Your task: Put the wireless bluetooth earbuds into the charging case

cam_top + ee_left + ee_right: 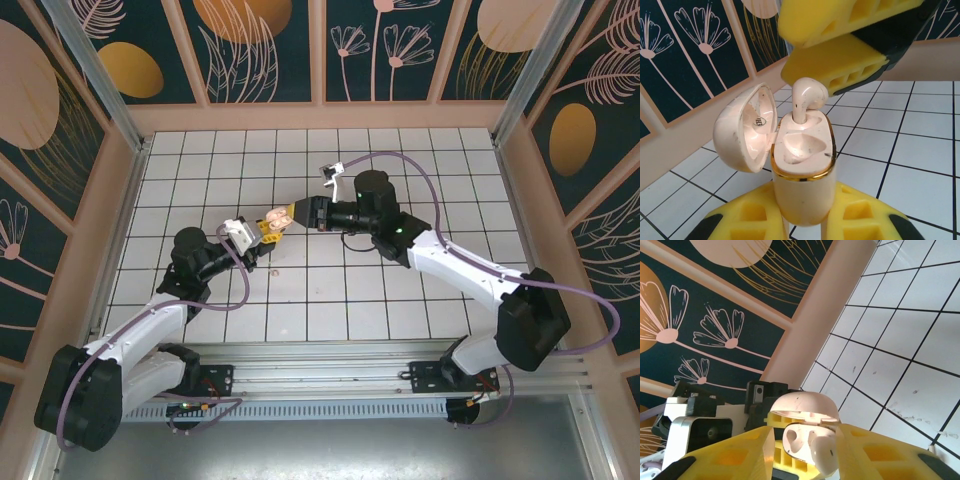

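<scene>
1. Tiles [400, 290] on the near side of the charging case [805, 175] carry a pink speck [272, 268]. It is likely another bud, but too small to be sure.
2. Left gripper [802, 222] sits under the case, jaws clamped on its body. It holds the case upright off the tiles, with the lid [742, 130] swung open beside it.
3. Inside the case the near socket [792, 152] looks empty. At the far socket a cream earbud [807, 97] has its stem in and its head standing proud, so I judge it not yet seated.
4. Right gripper [806, 435] hangs above and beyond the case. Its jaws are parted wider than the earbud, which rests against one finger and is not pinched.
5. Risks:
   - An off-axis press on the proud head could lever the stem out and drop the earbud onto the tiles.
   - A hard push could twist the case in the left jaws.
   - A stray finger could knock the lid shut over the unseated earbud.
</scene>
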